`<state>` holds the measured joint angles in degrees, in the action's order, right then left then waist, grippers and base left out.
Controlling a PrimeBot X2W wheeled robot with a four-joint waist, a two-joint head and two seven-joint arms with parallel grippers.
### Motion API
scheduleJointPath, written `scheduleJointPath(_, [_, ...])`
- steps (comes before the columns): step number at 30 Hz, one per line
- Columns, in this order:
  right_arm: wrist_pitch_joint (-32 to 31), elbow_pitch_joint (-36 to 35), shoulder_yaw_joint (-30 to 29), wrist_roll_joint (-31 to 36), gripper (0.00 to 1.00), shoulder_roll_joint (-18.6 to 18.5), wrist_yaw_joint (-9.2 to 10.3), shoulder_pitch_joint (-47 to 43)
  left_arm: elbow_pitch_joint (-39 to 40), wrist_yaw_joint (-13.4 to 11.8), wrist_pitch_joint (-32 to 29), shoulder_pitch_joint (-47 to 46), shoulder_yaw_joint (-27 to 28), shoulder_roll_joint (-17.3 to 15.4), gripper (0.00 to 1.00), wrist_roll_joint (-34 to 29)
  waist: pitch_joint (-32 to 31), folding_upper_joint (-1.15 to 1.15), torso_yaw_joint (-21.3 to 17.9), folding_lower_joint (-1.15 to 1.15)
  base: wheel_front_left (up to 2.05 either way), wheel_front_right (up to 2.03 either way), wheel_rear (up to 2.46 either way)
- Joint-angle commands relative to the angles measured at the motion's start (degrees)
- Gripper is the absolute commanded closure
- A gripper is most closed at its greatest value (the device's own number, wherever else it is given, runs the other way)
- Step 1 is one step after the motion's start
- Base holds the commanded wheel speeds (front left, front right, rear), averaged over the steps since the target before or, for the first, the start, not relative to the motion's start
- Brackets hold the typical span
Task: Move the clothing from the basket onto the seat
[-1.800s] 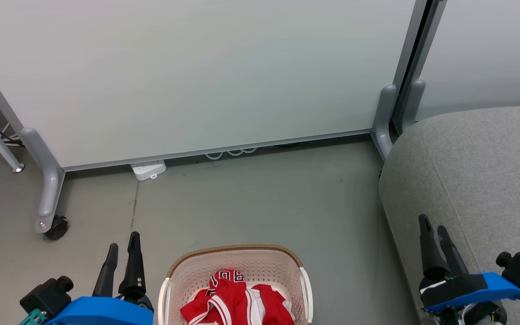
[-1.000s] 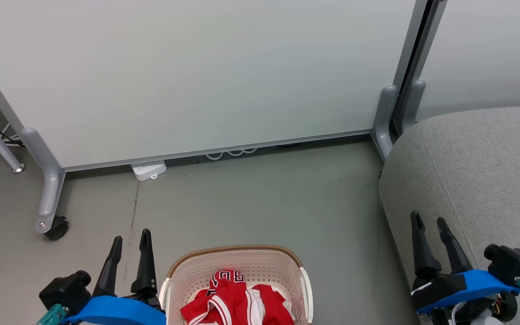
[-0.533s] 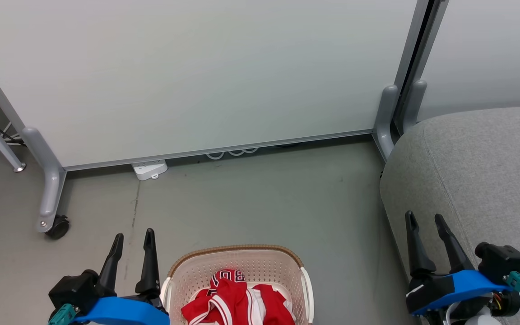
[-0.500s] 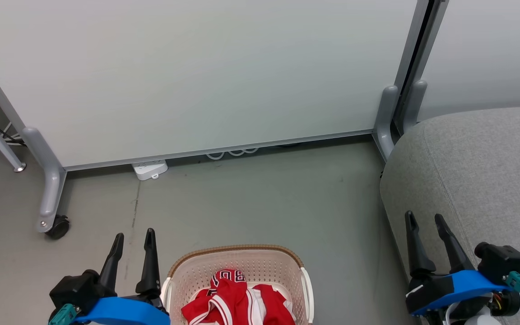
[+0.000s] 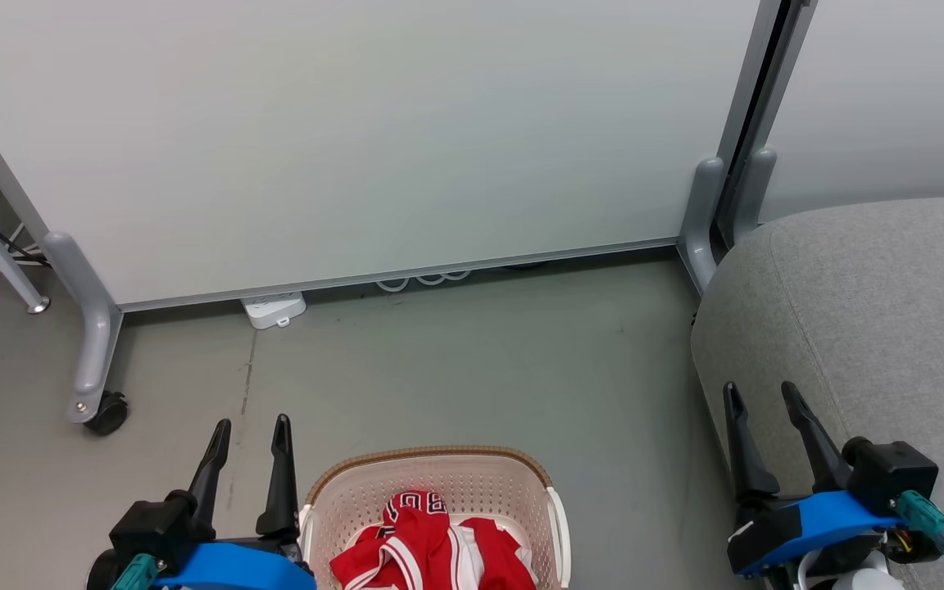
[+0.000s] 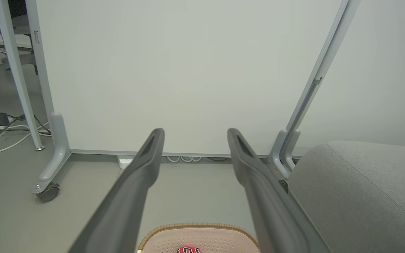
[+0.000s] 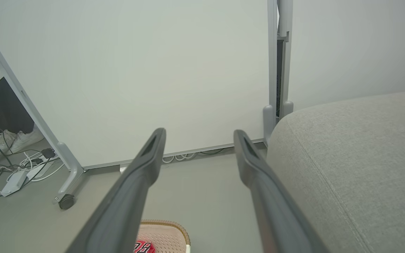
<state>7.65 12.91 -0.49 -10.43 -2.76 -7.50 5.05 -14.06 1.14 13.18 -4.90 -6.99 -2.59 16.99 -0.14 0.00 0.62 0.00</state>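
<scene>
Standing on the grey floor (image 5: 472, 360), the basket (image 5: 437, 492) sits well short of the floor's far edge, where a white partition panel (image 5: 357, 139) rises; the head view's lower border cuts off its near half. The clothing (image 5: 427, 549) lies bunched inside the basket: red fabric with white stripes, and white numerals on its uppermost fold. The seat (image 5: 873, 311) occupies the floor's right side, apart from the basket, with its rounded far corner close to the partition's grey foot.

The left gripper (image 5: 252, 421) hangs just left of the basket's brown rim, jaws spread wide with nothing between them. The right gripper (image 5: 760, 387) is seen against the seat's left flank, jaws likewise parted and empty; contact with the upholstery cannot be determined.

A white power strip (image 5: 273, 309) lies at the floor's far edge beneath the panel. A black caster (image 5: 107, 412) rests on the floor towards its far left corner.
</scene>
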Motion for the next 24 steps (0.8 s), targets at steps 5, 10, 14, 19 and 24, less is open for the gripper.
scheduleJointPath(5, [0.7, -0.6, 0.2, 3.2, 0.0, -0.2, 0.02, 0.6, 0.1, -0.3, 0.9, -0.4, -0.1, -0.4, 0.0, -2.8, 0.0, 0.0, 0.0, 0.0, 0.0, 0.0, 0.0])
scheduleJointPath(10, [1.1, -0.7, 0.1, 5.1, 0.0, -0.2, 0.02, 0.4, 0.2, -0.5, 1.4, -0.1, -0.2, -0.4, 0.0, -4.5, 0.0, 0.0, 0.0, 0.0, 0.0, 0.0, 0.0])
scheduleJointPath(14, [1.4, -0.7, -0.1, 6.4, 0.0, -0.2, 0.02, 0.5, 0.2, -0.6, 1.8, -0.2, -0.4, -0.4, 0.0, -5.7, 0.2, 0.0, 0.2, 0.0, 0.0, 0.0, 0.0])
scheduleJointPath(19, [1.7, -0.5, -0.2, 7.3, 0.0, -0.2, 0.02, 0.7, 0.1, -1.0, 2.1, -0.1, -0.4, -0.5, 0.0, -6.5, 0.2, 0.0, 0.5, 0.0, 0.0, 0.0, 0.0])
scheduleJointPath(24, [1.8, -0.5, -0.1, 7.0, 0.0, -0.2, 0.02, 0.7, 0.0, -1.0, 2.1, 0.1, -0.1, -0.4, 0.0, -6.4, 0.4, 0.0, 0.5, 0.0, 0.0, 0.0, 0.0])
